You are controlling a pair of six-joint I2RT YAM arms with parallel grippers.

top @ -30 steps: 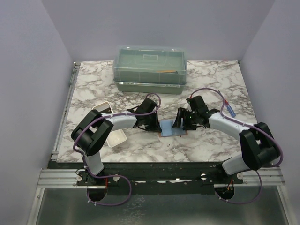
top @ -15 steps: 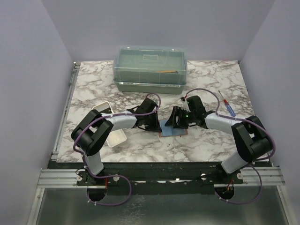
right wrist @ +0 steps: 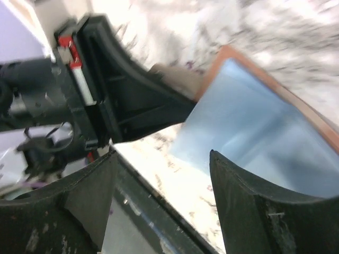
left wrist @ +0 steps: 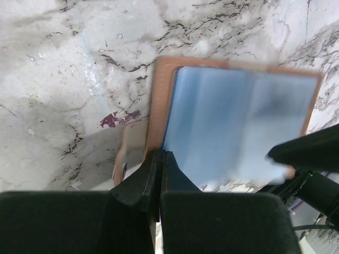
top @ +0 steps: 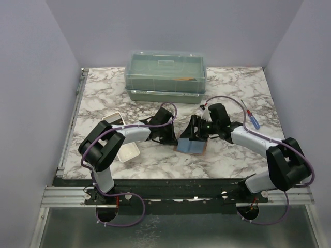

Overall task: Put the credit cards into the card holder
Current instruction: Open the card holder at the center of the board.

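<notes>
The card holder [top: 192, 146] is a brown wallet lying open on the marble table, its bluish-grey pockets facing up. My left gripper [top: 170, 137] is shut on its left leather edge; in the left wrist view [left wrist: 159, 153] the fingers pinch the brown rim of the card holder [left wrist: 238, 121]. My right gripper [top: 192, 132] is open and hangs well above the wallet's left and middle part. In the right wrist view [right wrist: 161, 159] the wallet's blue inside [right wrist: 265, 132] lies beyond the spread fingers. No credit cards show in any view.
A translucent green lidded box [top: 166, 75] stands at the back centre. A long white tray [top: 124, 147] lies under the left arm. A red and blue screwdriver [top: 252, 120] lies on the right. The table's front edge runs close below the wallet.
My right gripper has moved left and forward over the wallet. The wallet's blue inside now shows more. The left gripper has stayed on the wallet's left edge.
</notes>
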